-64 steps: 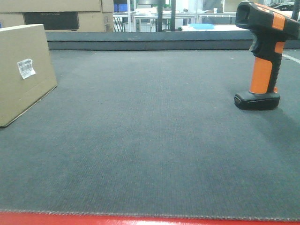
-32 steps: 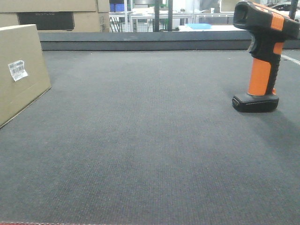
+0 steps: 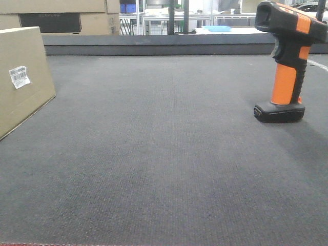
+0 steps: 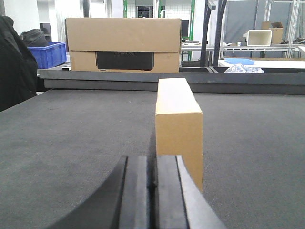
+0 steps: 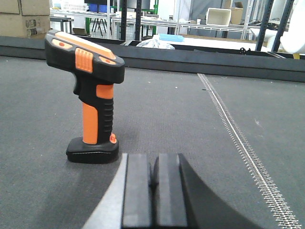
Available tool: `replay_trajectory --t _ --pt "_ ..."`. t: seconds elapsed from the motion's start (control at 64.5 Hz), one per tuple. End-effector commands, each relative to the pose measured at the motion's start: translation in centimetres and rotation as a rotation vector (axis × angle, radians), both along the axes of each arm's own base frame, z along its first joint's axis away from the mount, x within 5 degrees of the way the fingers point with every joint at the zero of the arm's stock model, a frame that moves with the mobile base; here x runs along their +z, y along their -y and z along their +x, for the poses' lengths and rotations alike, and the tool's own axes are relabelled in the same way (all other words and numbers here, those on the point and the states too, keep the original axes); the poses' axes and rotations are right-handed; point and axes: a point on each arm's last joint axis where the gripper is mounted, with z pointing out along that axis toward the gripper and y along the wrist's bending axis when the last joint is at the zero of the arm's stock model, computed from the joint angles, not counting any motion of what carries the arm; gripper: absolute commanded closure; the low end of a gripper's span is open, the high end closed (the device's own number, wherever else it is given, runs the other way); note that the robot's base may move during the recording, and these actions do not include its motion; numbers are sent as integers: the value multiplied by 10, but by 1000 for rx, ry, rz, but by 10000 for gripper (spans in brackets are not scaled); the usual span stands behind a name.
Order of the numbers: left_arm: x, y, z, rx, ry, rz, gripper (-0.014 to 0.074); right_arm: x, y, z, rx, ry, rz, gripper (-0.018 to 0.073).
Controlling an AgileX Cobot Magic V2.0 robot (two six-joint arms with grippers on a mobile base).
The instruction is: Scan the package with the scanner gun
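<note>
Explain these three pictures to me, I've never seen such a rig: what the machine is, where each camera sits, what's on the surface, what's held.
This is a two-armed robot on a mobile base. One picture looks forward across a dark grey mat. The other two come from cameras on the wrists; the black shape at the bottom edge of each is that arm's end effector. The left end effector is shut and empty, facing a cardboard box standing on the mat; its barcode label shows in the front view. The right end effector, also shut and empty, faces an orange-and-black scanner gun standing upright on its base. Nothing is held.
</note>
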Motion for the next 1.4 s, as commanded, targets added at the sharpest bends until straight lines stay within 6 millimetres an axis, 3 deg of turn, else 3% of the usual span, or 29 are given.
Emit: replay_trajectory --t 0.0,0.465,0.76,0.992,1.07,1.147,1.24,1.38 --pt "3 0 -1 -5 27 -10 707 2 0 0 2 21 -4 713" --pt "5 0 -1 -6 46 -8 707 9 1 -1 -6 94 -1 713" --pt "19 1 -4 -16 202 -1 707 23 3 -3 -26 252 36 713" --pt "99 2 -28 -7 279 2 703 108 0 -27 13 307 38 713" --pt "124 2 -31 -1 225 -5 650 132 -1 -24 21 268 35 713" --pt "145 2 -28 3 180 -10 527 146 -1 -14 22 238 34 678" --pt "165 1 -18 7 120 -16 369 159 -2 3 21 188 33 546" --pt "183 -2 7 8 49 -22 169 162 -2 32 14 124 33 248"
